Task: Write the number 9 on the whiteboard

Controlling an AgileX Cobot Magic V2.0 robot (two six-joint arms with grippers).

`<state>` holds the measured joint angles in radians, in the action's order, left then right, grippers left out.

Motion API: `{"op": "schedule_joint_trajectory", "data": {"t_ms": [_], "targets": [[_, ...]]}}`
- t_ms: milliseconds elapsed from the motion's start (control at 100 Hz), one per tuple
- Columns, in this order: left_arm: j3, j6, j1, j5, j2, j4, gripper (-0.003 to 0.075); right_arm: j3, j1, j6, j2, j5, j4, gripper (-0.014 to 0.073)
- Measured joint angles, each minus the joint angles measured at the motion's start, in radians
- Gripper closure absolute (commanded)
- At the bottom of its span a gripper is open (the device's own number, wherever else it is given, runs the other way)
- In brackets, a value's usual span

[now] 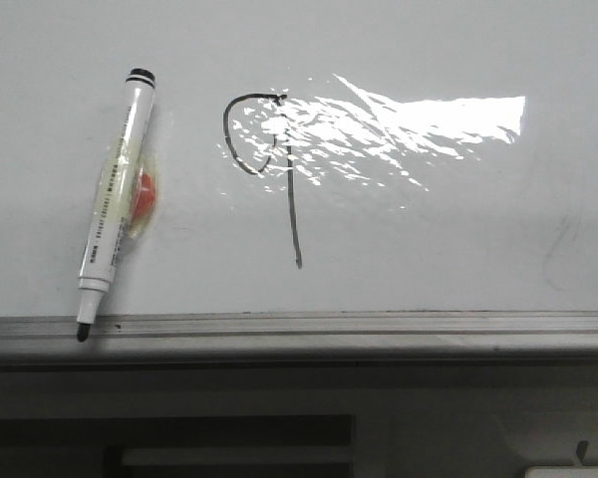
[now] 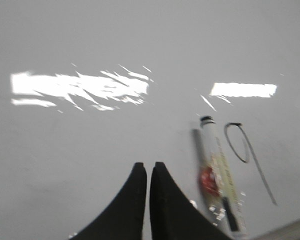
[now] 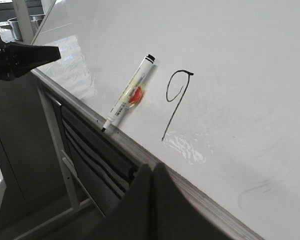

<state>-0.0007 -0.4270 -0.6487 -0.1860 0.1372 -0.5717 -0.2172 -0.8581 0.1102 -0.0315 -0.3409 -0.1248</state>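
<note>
I'm seeing the number 9 sitting mid-whiteboard, the marker lying beside it, tip touching the rail. Both hands, left and right, are hanging closed, empty; a sweep risks smearing wet ink.

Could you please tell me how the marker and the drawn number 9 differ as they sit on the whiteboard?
The marker is a solid white-barrelled object; the number 9 is a thin flat black stroke. The marker leans, tip on the rail; the 9's tail ends above it. Both lie on the whiteboard.
</note>
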Motion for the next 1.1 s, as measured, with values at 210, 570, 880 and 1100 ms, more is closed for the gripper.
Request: {"op": "schedule_joint_trajectory", "data": {"t_ms": [210, 570, 880, 1100], "targets": [[0.000, 0.120, 0.278, 0.068, -0.082, 0.153, 0.0741, 0.000, 0.000, 0.000, 0.001, 0.000, 0.000, 0.0655], [0.001, 0.342, 0.539, 0.249, -0.141, 0.404, 0.0741, 0.000, 0.000, 0.000, 0.001, 0.000, 0.000, 0.0655], [0.001, 0.453, 0.626, 0.372, -0.141, 0.512, 0.0741, 0.000, 0.000, 0.000, 0.001, 0.000, 0.000, 0.0655], [0.000, 0.536, 0.628, 0.521, -0.141, 0.572, 0.0741, 0.000, 0.000, 0.000, 0.001, 0.000, 0.000, 0.0655]]}}
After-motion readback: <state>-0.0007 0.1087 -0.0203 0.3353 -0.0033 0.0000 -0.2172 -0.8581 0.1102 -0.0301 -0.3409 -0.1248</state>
